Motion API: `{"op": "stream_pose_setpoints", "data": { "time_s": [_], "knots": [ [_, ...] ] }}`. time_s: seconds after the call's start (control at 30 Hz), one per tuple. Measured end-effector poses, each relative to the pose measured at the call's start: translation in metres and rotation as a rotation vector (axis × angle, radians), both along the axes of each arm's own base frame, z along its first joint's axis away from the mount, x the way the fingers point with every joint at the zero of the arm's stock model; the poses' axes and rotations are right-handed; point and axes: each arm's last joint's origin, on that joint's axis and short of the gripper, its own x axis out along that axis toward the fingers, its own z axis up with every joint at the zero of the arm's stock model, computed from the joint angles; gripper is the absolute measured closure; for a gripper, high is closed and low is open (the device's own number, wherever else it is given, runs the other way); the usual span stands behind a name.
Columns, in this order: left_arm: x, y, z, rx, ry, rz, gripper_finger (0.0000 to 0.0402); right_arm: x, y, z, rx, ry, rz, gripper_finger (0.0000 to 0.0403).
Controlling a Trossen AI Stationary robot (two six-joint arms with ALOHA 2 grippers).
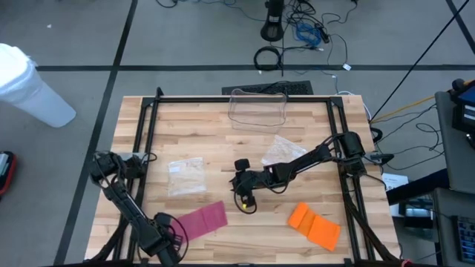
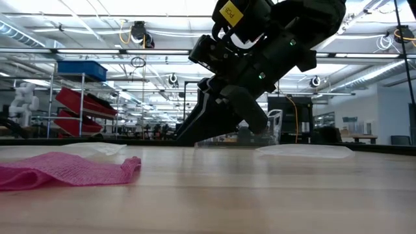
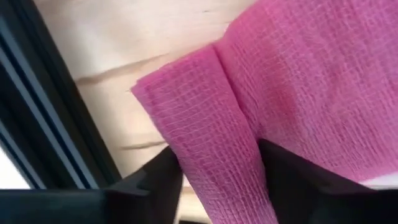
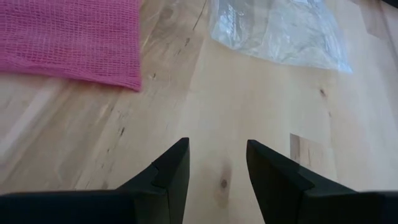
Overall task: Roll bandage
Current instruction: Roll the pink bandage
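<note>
Pinched between the two dark fingers [image 3: 155,186] of the left gripper [image 3: 214,186], a raised fold of the pink bandage [image 3: 280,93] fills the left wrist view; the jaws stand part-way in, one on each side of the fold, touching the fabric. From that near-left corner of the wooden table [image 1: 223,141] the strip runs toward the table's middle, its long axis slanting away from the left gripper [image 1: 165,228]. That arm is plainly the nearer one, so any rolling should, I judge, start at its end. Farther out, the right gripper [image 4: 216,171] hovers at mid-table, fingers apart and empty, beyond the bandage's far end [image 4: 74,40], with a clear plastic bag [image 4: 280,31] beyond.
</note>
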Motion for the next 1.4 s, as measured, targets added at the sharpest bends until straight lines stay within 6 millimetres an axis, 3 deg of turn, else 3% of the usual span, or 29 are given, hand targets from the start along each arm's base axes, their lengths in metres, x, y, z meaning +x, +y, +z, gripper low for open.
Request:
{"op": "stream_pose_setpoints", "data": {
  "time_s": [0.17,0.37,0.5,0.73,0.93,1.03,1.2,1.4],
  "knots": [
    [0.0,0.001,0.002,-0.025,0.005,-0.099,0.0271,0.0,0.0,0.0,-0.002,0.0,-0.002,0.0257],
    [0.002,0.007,0.019,0.053,0.041,-0.21,0.028,-0.002,-0.001,0.015,-0.023,-0.026,0.012,0.0257],
    [0.004,0.015,0.038,0.13,0.1,-0.337,0.0281,-0.013,-0.003,0.048,-0.048,-0.041,0.028,0.0257],
    [0.025,0.035,0.069,0.281,0.081,-0.674,0.0282,-0.057,-0.009,0.129,-0.003,-0.096,0.014,0.0257],
    [0.052,0.052,0.079,0.359,0.041,-1.03,0.0282,-0.088,-0.003,0.168,0.051,-0.156,0.023,0.0257],
    [0.064,0.063,0.081,0.435,0.024,-1.074,0.0282,-0.097,0.0,0.17,0.059,-0.167,-0.008,0.0257],
    [0.083,0.071,0.09,0.568,-0.033,-1.237,0.0271,-0.123,0.0,0.15,0.017,-0.141,-0.14,0.0257],
    [0.108,0.083,0.091,0.616,-0.04,-1.446,0.0268,-0.148,0.003,0.125,0.188,-0.317,-0.158,0.0257]
  ]
}}
